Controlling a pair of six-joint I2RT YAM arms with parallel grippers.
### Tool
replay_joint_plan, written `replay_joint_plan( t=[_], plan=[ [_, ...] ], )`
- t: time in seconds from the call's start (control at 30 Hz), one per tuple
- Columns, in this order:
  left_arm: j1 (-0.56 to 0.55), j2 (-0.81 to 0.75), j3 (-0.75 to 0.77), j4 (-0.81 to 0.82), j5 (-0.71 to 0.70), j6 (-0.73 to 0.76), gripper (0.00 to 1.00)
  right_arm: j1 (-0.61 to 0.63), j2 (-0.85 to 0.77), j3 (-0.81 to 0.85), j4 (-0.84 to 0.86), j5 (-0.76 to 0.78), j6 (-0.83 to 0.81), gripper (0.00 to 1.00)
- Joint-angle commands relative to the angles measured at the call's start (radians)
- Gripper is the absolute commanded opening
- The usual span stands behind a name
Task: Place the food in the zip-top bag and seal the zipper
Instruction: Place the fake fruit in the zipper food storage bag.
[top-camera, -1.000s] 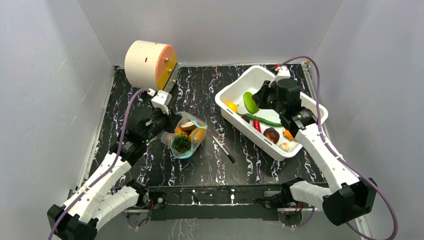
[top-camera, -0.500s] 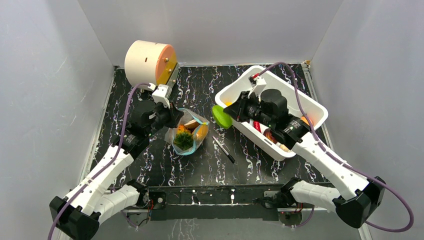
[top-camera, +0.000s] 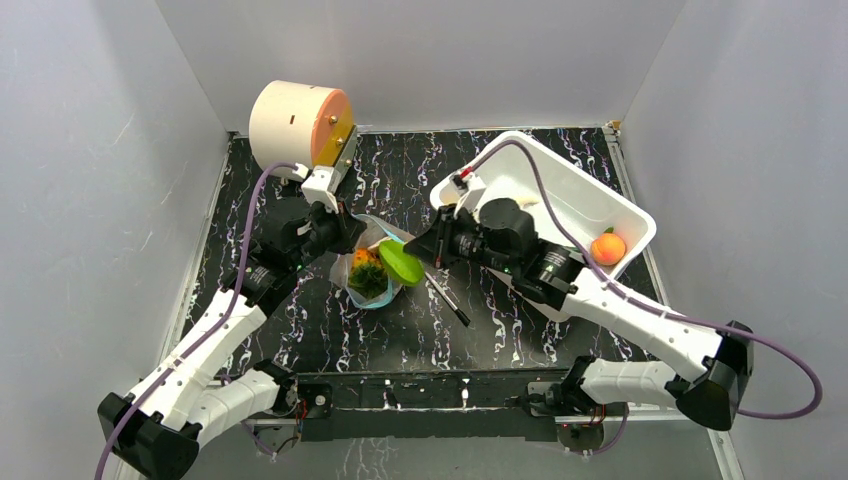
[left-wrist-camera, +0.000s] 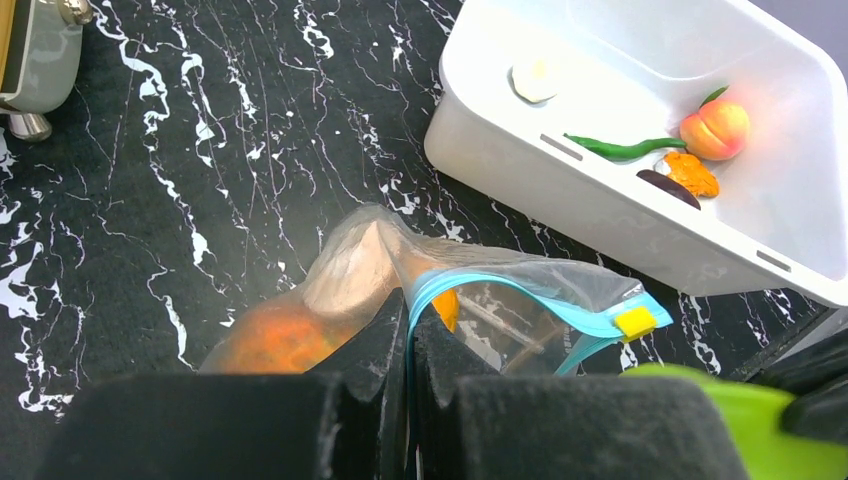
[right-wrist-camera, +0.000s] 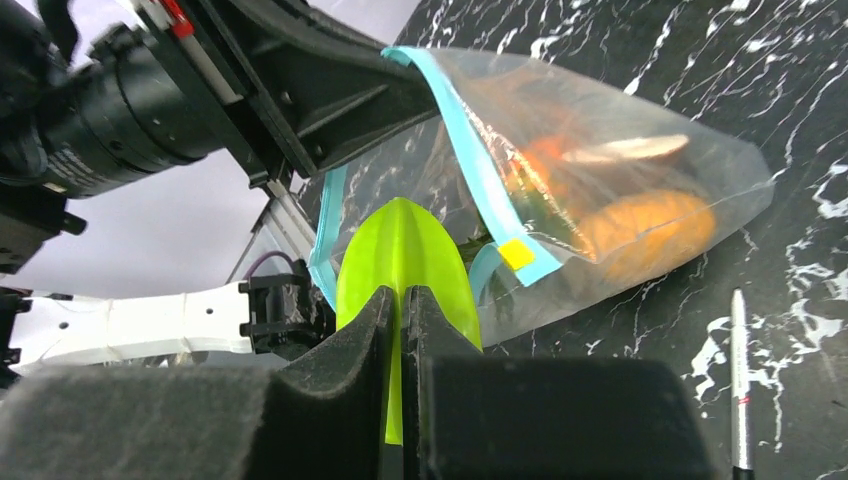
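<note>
Your left gripper (left-wrist-camera: 408, 312) was clamped tight on the zipper (right-wrist-camera: 470, 150) edge of the zip-top bag (left-wrist-camera: 350, 280), and the bag's mouth was gaping. Your right gripper (right-wrist-camera: 402, 300) was pinching a bright green food piece (top-camera: 400, 262) right at that mouth, over the pineapple (top-camera: 366, 275) inside. The pen (top-camera: 447, 298) lay just beside the bag. The white tub (top-camera: 570, 190) sat off to the right with a peach (top-camera: 607, 247) in it.
</note>
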Motion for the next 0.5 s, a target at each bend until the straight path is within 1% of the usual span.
replay_joint_plan(
  t=[0.0,0.33,0.47],
  plan=[
    [-0.003,-0.023,0.052,0.012,0.0,-0.014,0.0,0.055,0.046,0.059,0.073,0.082,0.027,0.0],
    [-0.003,-0.048,0.045,0.001,0.015,-0.022,0.0,0.084,0.154,0.113,0.076,0.173,0.064,0.0],
    [-0.003,-0.059,0.042,0.003,0.031,-0.039,0.0,0.094,0.187,0.119,0.091,0.284,0.073,0.0]
  ],
)
